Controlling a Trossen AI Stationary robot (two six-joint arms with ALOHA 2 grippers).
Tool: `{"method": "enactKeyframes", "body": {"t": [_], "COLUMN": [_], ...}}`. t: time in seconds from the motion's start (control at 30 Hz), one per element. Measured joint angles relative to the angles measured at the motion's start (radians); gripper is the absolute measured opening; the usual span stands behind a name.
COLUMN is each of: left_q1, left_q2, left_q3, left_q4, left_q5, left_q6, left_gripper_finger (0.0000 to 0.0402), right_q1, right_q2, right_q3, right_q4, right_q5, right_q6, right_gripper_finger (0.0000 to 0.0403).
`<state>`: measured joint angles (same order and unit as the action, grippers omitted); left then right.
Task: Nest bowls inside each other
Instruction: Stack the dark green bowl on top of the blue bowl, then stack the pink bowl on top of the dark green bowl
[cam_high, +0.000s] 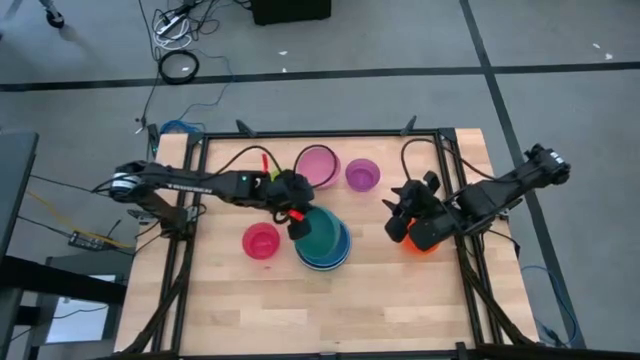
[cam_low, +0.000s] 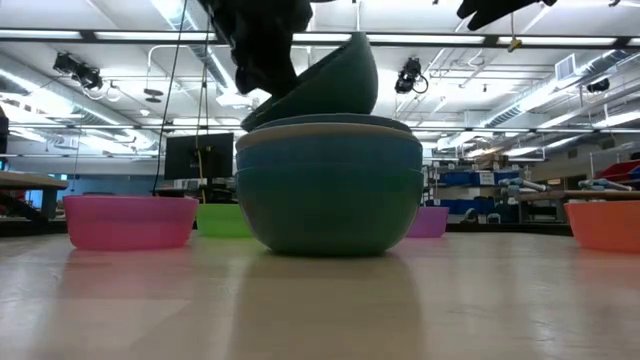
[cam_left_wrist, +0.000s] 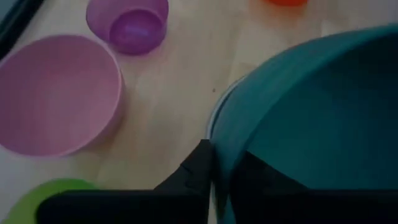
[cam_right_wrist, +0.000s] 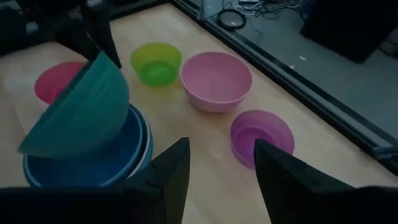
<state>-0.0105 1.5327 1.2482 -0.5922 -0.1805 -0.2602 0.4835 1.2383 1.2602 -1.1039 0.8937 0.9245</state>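
Magenta bowl (cam_high: 261, 241): it stands alone on the left part of the table (cam_high: 400, 295), just left of the stack, not touching it.
Left gripper (cam_high: 297, 222): it is over the left edge of the stack. Its fingers (cam_left_wrist: 198, 169) sit on both sides of the rim of the teal bowl; whether they press the rim or stand a little apart from it, I cannot tell.
Teal bowl (cam_high: 324, 230): it lies tilted on top of the stack, one side of the rim up at the gripper, the other side down in the bowl below.
Stack of bowls (cam_low: 330, 185): it stands at the middle of the table. A blue bowl (cam_right_wrist: 134, 146) is the inner one that shows, with a pale rim around it.
Lime green bowl (cam_right_wrist: 155, 62): it is not far from the stack, mostly hidden under the left arm in the high view.
Pink bowl (cam_high: 318, 165): it stands at the far side, right of the lime green bowl.
Purple bowl (cam_high: 362, 174): it is smaller and stands just right of the pink bowl, apart from it.
Right gripper (cam_high: 400, 222): it hovers over the right part of the table, fingers apart, holding nothing.
Orange bowl (cam_low: 603, 224): it stands at the right, partly under the right gripper.
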Motion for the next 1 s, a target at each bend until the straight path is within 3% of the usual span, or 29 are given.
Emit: {"method": "enactKeyframes", "body": {"t": [0.3, 0.63, 0.8, 1.0], "left_q1": [-0.001, 0.000, 0.000, -0.001], "left_q2": [0.014, 0.013, -0.009, -0.063], "left_q3": [0.091, 0.103, 0.111, 0.238], "left_q4": [-0.074, -0.102, -0.122, -0.255], "left_q5": [0.169, 0.172, 0.146, -0.009], "left_q6": [-0.055, -0.012, 0.091, 0.176], "left_gripper_finger": [0.0104, 0.0111, 0.0111, 0.0112], "right_q1": [-0.003, -0.008, -0.061, -0.194], "right_q2": [0.047, 0.068, 0.068, 0.068], "right_q3": [0.000, 0.000, 0.000, 0.000], "right_q4": [0.002, 0.010, 0.022, 0.167], "right_q5": [-0.029, -0.013, 0.056, -0.014], "right_q6": [0.024, 0.021, -0.036, -0.215], "right_gripper_finger": [0.0164, 0.0164, 0.0164, 0.0164]}}
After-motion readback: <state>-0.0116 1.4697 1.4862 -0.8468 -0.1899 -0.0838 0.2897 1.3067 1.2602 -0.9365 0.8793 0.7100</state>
